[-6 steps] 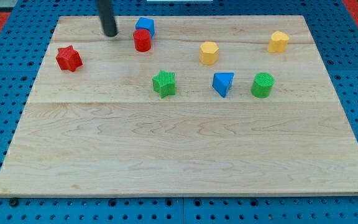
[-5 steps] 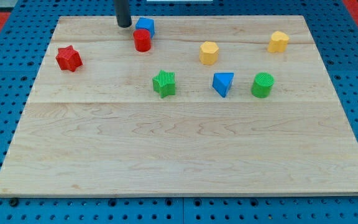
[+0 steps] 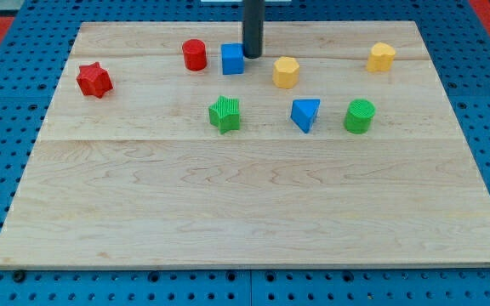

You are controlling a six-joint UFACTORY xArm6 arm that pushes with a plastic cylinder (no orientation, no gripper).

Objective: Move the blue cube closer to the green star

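Observation:
The blue cube (image 3: 233, 59) sits near the view's top, between the red cylinder (image 3: 195, 54) on its left and the yellow hexagonal block (image 3: 286, 72) on its right. The green star (image 3: 225, 114) lies below the cube, a short gap apart. My tip (image 3: 251, 55) is at the cube's upper right edge, touching or nearly touching it.
A red star (image 3: 94, 80) lies at the view's left. A blue triangular block (image 3: 305, 114) and a green cylinder (image 3: 360, 116) lie right of the green star. A second yellow block (image 3: 381, 57) is at the upper right. The wooden board (image 3: 253, 204) rests on a blue pegboard.
My tip has swept from the upper left to the right, past the red cylinder. The blue cube has moved right and down, from behind the red cylinder to its right side.

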